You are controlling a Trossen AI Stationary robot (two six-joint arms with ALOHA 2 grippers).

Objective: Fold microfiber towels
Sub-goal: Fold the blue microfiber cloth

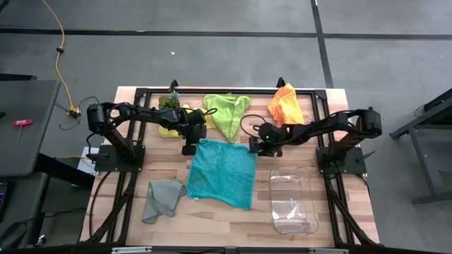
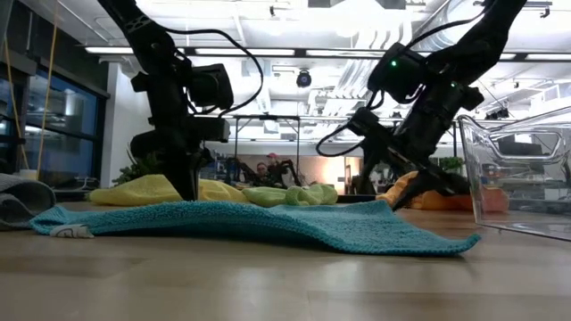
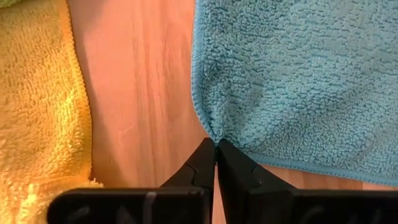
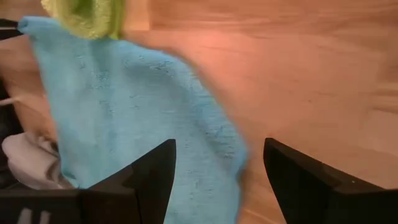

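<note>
The table point(image 1: 233, 219) is light wood with a black metal frame around it. It stands on a grey floor with dark lines. A yellow cable point(image 1: 58, 42) runs across the floor at the far left. In the low view the room behind has bright ceiling lights, big windows and a person sitting far back. No words or labels can be read.

The teal towel point(image 1: 222, 171) lies spread flat in the middle of the table. A small white tag point(image 2: 70, 231) shows at 1 of its corners. The left gripper point(image 1: 188, 149) is at the towel's far left corner. Its 2 fingers are pressed together and pinch the edge of the teal towel there. The right gripper point(image 1: 254, 147) is at the towel's far right corner. Its fingers stand wide apart over that corner and hold nothing.

The yellow towel point(image 1: 171, 127) lies at the far edge, partly under the left arm. The lime green towel point(image 1: 227, 113) is just beside it. The orange towel point(image 1: 286, 104) is bunched at the far right. The grey towel point(image 1: 164, 198) lies crumpled near the front left. A clear plastic bin point(image 1: 293, 201) sits at the front right. A small dark green clump point(image 1: 168, 101) sits by the yellow towel.
</note>
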